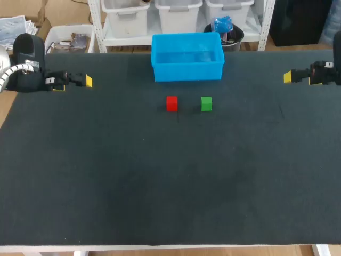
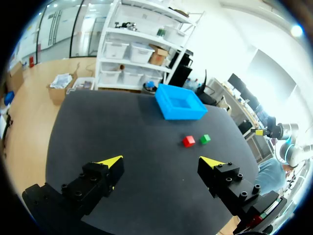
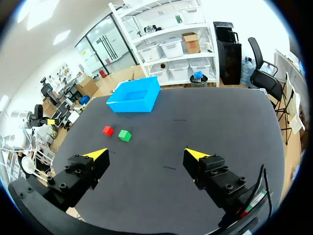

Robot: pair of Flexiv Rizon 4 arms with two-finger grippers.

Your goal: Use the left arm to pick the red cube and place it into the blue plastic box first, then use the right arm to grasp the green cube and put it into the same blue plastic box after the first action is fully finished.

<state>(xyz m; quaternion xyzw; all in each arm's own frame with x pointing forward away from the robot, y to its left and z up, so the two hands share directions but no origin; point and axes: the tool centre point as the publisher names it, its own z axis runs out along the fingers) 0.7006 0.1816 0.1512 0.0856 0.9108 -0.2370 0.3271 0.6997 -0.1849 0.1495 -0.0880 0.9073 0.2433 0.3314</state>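
small red cube [image 1: 171,103] beside small green cube [image 1: 206,103] on dark tabletop [image 1: 160,176], empty blue plastic box [image 1: 187,57] behind, left gripper [image 2: 161,160] and right gripper [image 3: 146,154] fingers wide open, holding nothing

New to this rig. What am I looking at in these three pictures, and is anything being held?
This is a two-armed robot at a black table. One picture looks down from above. The two round ones come from cameras on the wrists, looking out along the fingers. The left hand and right hand are open and hold nothing. On the table, a red cube and a green cube lie side by side, not touching, in front of a blue box.
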